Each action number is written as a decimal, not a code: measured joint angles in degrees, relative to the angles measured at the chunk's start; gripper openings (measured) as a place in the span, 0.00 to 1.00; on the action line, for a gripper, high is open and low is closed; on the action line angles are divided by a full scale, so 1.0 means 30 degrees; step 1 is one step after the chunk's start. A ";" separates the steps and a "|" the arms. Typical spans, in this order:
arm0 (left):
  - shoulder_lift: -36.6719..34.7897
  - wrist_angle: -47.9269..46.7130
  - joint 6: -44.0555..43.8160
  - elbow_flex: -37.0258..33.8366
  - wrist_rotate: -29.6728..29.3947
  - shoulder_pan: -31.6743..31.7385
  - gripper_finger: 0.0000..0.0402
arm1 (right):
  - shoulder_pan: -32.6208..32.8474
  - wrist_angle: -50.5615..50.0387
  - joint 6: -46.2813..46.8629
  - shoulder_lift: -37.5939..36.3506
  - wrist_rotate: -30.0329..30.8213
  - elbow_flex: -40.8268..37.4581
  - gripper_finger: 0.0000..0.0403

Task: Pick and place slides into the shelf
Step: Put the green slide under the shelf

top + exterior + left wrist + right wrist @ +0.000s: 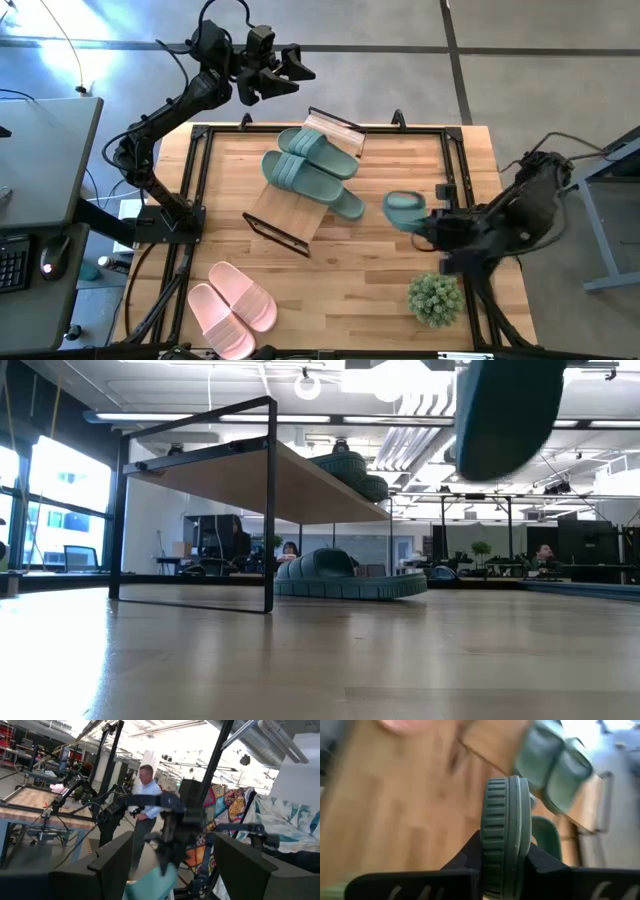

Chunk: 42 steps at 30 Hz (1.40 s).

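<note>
step: right gripper (506,857) carrying green slide (404,209), right-centre of frame, clamped edge-on | next: swinging toward shelf (285,212) | left gripper (290,68) idling wide, upper left

Green slide (506,835) edge-on in right pincer (504,857), seemingly above tabletop (395,810)

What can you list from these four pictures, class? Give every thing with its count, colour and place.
Green slides on shelf: two, sage green, on the shelf top.
Green slide on table: one, sage green, beside the shelf.
Held slide: one, sage green, lifted clear of the table.
Pink slides: two, pale pink, near table corner on the left arm's side.
Shelf: one, light wood and black wire, mid-table.
Potted plant: one, green, near the right arm.
Left gripper: open, raised beyond the table's far edge.
Right gripper: shut on held slide.
</note>
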 joint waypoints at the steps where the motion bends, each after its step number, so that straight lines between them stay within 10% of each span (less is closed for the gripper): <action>1: 0.0000 -0.0020 0.0010 0.0000 0.0000 0.0000 0.63 | -0.0018 -0.0076 -0.0250 -0.0274 0.0487 -0.1314 0.09; 9: 0.0015 -0.0044 0.0136 0.0000 -0.0085 0.0000 0.63 | -0.0752 0.1195 0.0167 -0.0583 0.2334 -0.9408 0.09; 21: 0.0029 -0.0248 0.1074 0.0000 -0.0138 0.0000 0.63 | -0.2406 1.3516 -0.2697 -0.0676 0.4018 -1.7828 0.14; 28: 0.0029 -0.0248 0.1067 0.0000 -0.0138 0.0000 0.63 | -0.2784 1.7079 -0.3789 -0.0681 0.2635 -1.9625 0.11; 42: 0.0036 -0.1283 0.1889 0.0000 -0.0130 0.0000 0.63 | -0.2759 1.7603 0.0273 -0.0684 0.2283 -1.9480 0.45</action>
